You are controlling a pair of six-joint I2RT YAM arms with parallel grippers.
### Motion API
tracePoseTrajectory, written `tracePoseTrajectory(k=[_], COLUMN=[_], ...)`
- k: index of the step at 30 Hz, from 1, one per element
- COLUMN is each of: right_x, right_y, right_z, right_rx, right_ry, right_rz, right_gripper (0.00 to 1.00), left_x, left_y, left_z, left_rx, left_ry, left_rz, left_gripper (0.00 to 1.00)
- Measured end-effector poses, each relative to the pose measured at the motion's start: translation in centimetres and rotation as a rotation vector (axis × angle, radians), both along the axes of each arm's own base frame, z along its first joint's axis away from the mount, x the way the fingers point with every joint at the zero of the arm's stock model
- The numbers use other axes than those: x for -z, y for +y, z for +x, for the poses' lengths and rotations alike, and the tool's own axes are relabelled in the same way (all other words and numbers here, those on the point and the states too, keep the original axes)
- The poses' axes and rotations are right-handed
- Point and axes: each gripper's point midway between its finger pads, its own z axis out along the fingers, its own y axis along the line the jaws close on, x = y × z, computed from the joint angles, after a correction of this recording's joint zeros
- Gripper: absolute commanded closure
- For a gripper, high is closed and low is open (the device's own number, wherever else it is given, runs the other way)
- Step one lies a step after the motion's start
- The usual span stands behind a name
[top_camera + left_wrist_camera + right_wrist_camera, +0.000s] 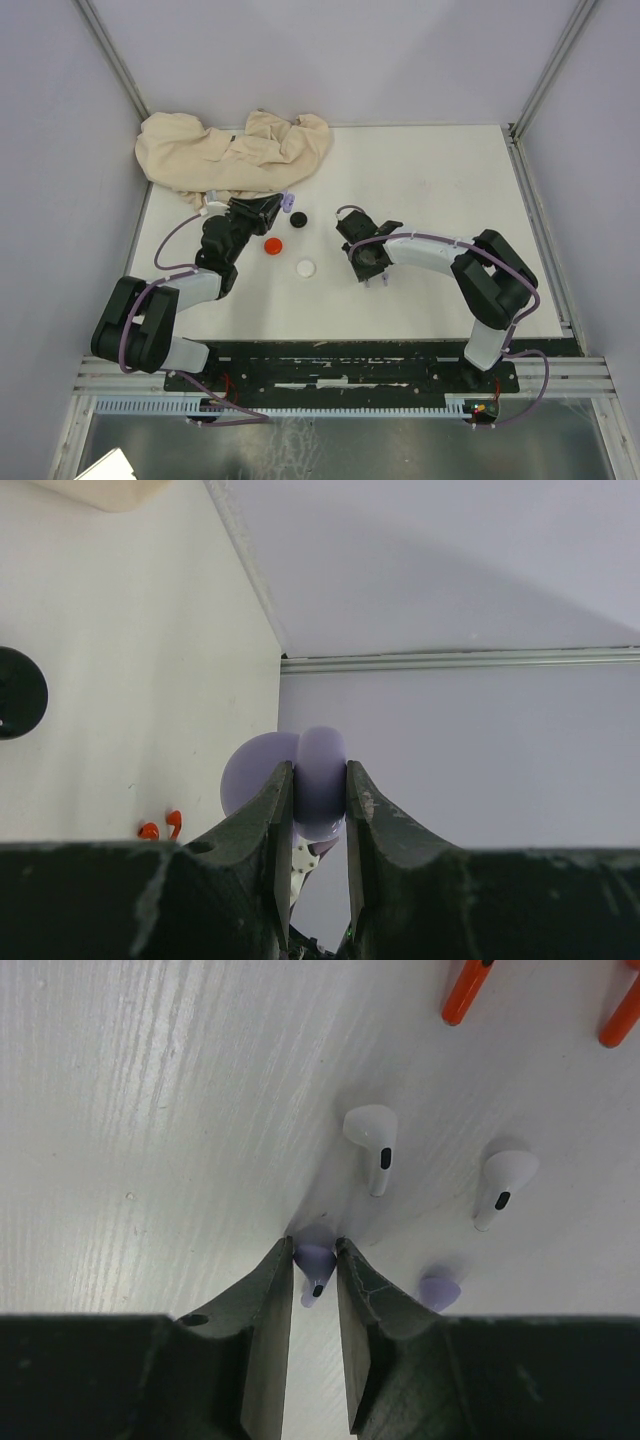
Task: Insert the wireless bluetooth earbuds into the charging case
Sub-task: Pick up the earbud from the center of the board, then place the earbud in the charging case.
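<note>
Left gripper (pixel 320 777): jaws narrow, clamped on the pale purple charging case (pixel 258 770). The case is held off the table, and two rounded lobes show above the fingertips, so it looks hinged open. In the overhead view this gripper sits just below the beige cloth (pixel 235 150), a little left of the middle of the table (pixel 440 180).

Right gripper (pixel 315 1252): pointed down at the table, jaws narrow, a fingertip against each side of one pale purple earbud (pixel 313 1263). The bud lies on the surface with its stem running back between the fingers. The second pale purple earbud (pixel 438 1290) lies just to the right, outside the jaws, apart from them.

Two white earbuds (pixel 372 1140) lie beyond the purple pair, separate from each other. Red earbuds (pixel 468 990) sit further out, cut by the frame edge.

Between the two arms in the overhead view are the black disc (pixel 297 220), red disc (pixel 272 245) and white disc (pixel 306 267), all flat on the table and none touching. The black one is nearest the left gripper.

Black earbuds were not made out in any view.
</note>
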Motion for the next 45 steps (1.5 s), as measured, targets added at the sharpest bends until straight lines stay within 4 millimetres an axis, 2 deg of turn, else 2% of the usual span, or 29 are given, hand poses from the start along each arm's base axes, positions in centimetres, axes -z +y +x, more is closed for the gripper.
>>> tracePoseTrajectory(k=[8,11,14,16,19,25,28,30,37,41,45], right_x=[-0.2,-0.8,-2.4,-4.2,-8.2,-17.8,-21.2,-22.4,-24.5,-24.2,-23.3], right_y=[-0.1,0.1,0.8,1.4,2.5,4.1,4.6,5.1,7.1,7.9,8.3], right_z=[0.2,0.8,2.0,2.9,4.5,7.5,8.4,9.0,10.1,10.3,10.4], right_rx=[0.004,-0.004,-0.02,-0.034,-0.059,-0.119,-0.151,-0.17,-0.244,-0.279,-0.308], right_ry=[-0.006,-0.03,-0.079,-0.133,-0.252,-0.594,-0.734,-0.792,-0.911,-0.925,-0.923], right_rz=[-0.008,-0.009,0.008,0.038,0.115,0.296,0.354,0.375,0.439,0.45,0.444], right_gripper=[0.91,0.93,0.95,0.95,0.95,0.93,0.93,0.94,0.94,0.94,0.94], left_x=[0.0,0.0,0.0,0.1,0.4,1.4,1.1,0.9,0.7,1.3,0.7], left_y=[0.0,-0.1,-0.3,-0.3,-0.5,-2.1,-3.9,-5.1,-8.7,-9.6,-9.9], left_z=[0.0,-0.1,-0.2,-0.2,-0.2,-0.1,0.1,0.1,-0.3,-0.9,-1.2], left_rx=[0.001,0.004,0.017,0.021,0.028,0.089,0.149,0.192,0.355,0.411,0.445], left_ry=[0.003,0.005,0.007,0.009,0.021,0.06,0.075,0.082,0.103,0.136,0.14], left_rz=[-0.005,-0.009,-0.012,-0.014,-0.019,-0.03,-0.065,-0.084,-0.157,-0.191,-0.214], left_gripper=[0.97,0.97,0.97,0.97,0.97,0.97,0.97,0.97,0.97,0.97,0.97])
